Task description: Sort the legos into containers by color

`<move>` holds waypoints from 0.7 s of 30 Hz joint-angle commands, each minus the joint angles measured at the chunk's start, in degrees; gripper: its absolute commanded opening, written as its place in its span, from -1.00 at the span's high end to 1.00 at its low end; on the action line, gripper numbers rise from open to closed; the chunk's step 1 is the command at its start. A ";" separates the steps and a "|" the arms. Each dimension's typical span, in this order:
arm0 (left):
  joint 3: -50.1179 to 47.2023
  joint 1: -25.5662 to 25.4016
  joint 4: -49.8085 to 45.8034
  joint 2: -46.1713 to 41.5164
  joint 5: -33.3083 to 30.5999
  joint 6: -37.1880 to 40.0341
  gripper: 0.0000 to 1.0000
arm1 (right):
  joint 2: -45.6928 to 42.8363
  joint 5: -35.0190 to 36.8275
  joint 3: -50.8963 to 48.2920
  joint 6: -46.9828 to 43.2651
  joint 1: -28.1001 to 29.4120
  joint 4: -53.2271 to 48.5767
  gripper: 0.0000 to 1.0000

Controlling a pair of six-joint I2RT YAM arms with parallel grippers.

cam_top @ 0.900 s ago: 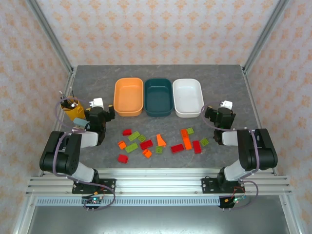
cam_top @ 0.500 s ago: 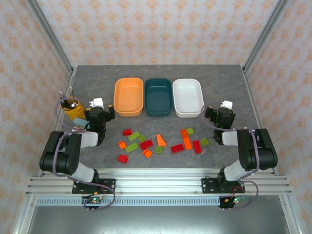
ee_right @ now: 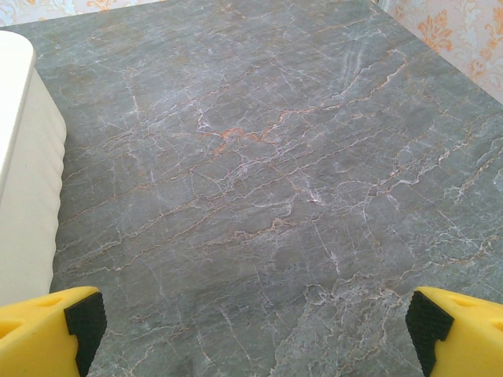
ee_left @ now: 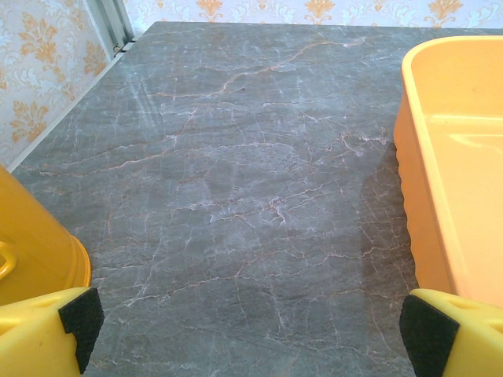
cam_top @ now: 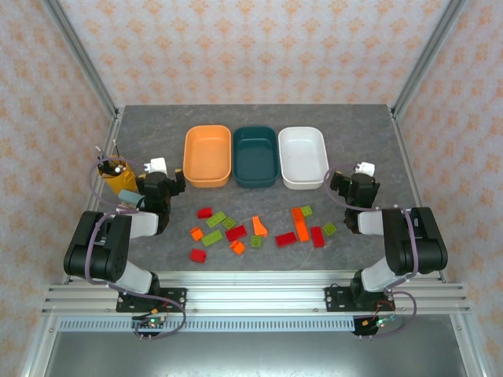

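**Start of the sort.** The legos [cam_top: 236, 232] lie scattered on the bench [cam_top: 157, 126] between the two arms, on the near side of the orange tub [cam_top: 207, 157], teal tub [cam_top: 255, 156] and white tub [cam_top: 302, 157]. All three tubs are unfilled. The left jaws stand fully apart and hold nothing, with pads [ee_left: 81, 318] low beside the orange tub. The right jaws are equally wide and unladen beside the white tub. Likely best practice: each arm swings inward to its nearest isolated brick, descends vertically, closes across the brick's short sides without touching neighbours, and assigns one colour per tub.
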 commanded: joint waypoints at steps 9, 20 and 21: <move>1.54 -0.91 -2.81 -2.30 0.81 1.58 -1.00 | -2.36 1.83 1.13 0.39 0.33 -0.23 -0.99; 11.55 -11.58 -28.97 -18.79 -13.24 -0.65 -1.00 | -17.90 11.49 9.38 4.75 1.45 -18.07 -0.99; 12.63 -12.47 -30.23 -19.99 -13.96 -0.29 -1.00 | -19.22 12.05 11.10 4.61 1.89 -19.94 -0.99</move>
